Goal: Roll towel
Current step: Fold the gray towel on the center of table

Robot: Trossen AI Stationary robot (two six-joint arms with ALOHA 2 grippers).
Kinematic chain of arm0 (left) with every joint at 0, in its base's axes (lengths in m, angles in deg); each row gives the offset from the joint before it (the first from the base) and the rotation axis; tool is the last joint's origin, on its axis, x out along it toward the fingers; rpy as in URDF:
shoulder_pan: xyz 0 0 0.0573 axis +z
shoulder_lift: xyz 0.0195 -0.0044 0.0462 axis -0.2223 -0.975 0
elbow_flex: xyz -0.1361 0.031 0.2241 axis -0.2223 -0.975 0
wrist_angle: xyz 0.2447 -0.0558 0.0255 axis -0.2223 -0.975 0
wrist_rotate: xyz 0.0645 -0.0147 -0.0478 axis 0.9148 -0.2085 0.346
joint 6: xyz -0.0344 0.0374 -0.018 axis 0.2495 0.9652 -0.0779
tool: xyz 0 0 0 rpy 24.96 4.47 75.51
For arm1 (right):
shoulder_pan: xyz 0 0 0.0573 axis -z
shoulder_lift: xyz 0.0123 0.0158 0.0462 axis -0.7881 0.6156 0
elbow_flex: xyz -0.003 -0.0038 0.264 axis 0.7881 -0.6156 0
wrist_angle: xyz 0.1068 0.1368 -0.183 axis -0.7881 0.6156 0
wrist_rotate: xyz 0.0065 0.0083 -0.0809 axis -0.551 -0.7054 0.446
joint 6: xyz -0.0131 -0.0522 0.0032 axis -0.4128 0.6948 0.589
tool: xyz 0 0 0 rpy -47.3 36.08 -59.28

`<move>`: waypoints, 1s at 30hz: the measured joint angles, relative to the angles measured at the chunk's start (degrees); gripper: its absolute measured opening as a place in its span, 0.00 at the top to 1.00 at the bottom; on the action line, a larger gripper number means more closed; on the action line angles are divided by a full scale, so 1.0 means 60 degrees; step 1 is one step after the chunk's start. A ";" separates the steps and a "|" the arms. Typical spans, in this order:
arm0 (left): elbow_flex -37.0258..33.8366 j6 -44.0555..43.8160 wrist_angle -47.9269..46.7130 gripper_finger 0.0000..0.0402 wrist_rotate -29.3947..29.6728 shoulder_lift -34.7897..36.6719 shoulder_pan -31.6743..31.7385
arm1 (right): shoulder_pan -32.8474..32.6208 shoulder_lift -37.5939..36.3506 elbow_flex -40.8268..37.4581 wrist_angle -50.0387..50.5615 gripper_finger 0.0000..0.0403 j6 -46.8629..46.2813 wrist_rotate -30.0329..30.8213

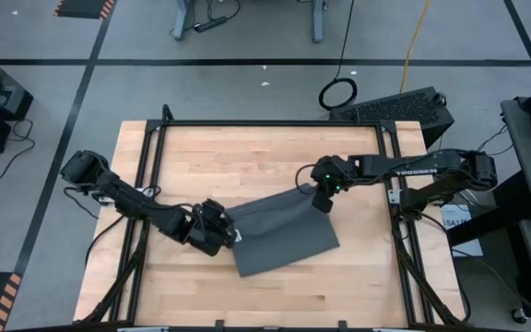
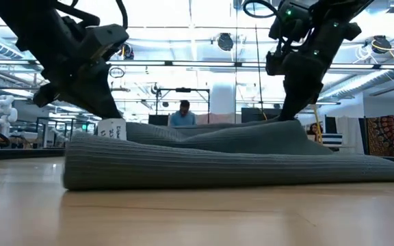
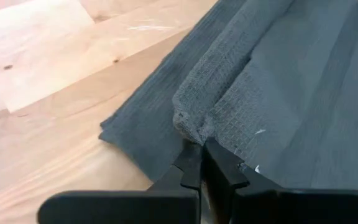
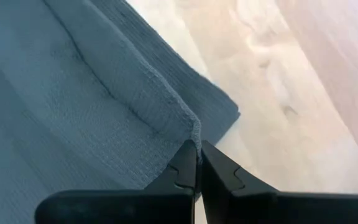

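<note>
— So, start with the biggest thing: what is underneath it all?

— A pale wooden table (image 1: 275, 157) inside a black frame (image 1: 275, 123), with grey floor around it. On the floor beyond the far edge lies a coiled black cable (image 1: 338, 92).

— And the towel?

— The dark grey towel (image 1: 279, 240) lies near the middle of the table, skewed to its edges, folded into layers. From the low camera the towel (image 2: 238, 167) has a thick folded front edge resting flat on the wood, with the cloth rising into a ridge behind it.

— Where are the arms?

— The left arm (image 1: 136, 198) reaches in from the left side to the towel's left end. The right arm (image 1: 413, 171) comes from the right to its far right corner.

— Are the grippers holding anything?

— Yes. The left gripper (image 3: 201, 149) is clenched on a raised fold of the towel's edge, cloth bunched right at the fingertips. The right gripper (image 4: 197, 149) is pinched on a lifted corner fold in the same way.

— Anything smaller?

— A small white tag (image 2: 111, 128) stands up at the towel's left end, just beside the left gripper. Far behind the table, a person (image 2: 183, 116) sits in the room.
</note>
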 joint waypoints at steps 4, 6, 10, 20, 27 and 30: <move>0.0000 -0.0002 -0.0036 0.98 -0.0170 0.0000 0.0095 | 0.0104 0.0001 0.0000 -0.0082 1.00 0.0072 0.0118; 0.0000 -0.0004 -0.0040 0.98 -0.0217 0.0000 0.0134 | 0.0130 0.0004 0.0000 -0.0156 0.99 0.0067 0.0170; 0.0000 -0.0007 -0.0056 0.98 -0.0251 0.0000 0.0149 | 0.0135 0.0004 0.0000 -0.0438 0.91 0.0030 0.0228; 0.0000 -0.0516 -0.0205 0.94 -0.0095 0.0000 0.0142 | 0.0440 -0.0075 0.0000 0.0041 0.65 -0.0518 0.0192; 0.0000 -0.0499 -0.0492 0.75 -0.0238 0.0017 0.0142 | 0.0491 -0.0833 0.0000 0.0169 0.60 -0.0519 -0.0383; 0.0277 -0.0493 -0.1428 0.68 -0.1032 0.0140 0.0142 | 0.0489 -0.1099 0.0000 0.0187 0.61 -0.0458 -0.1078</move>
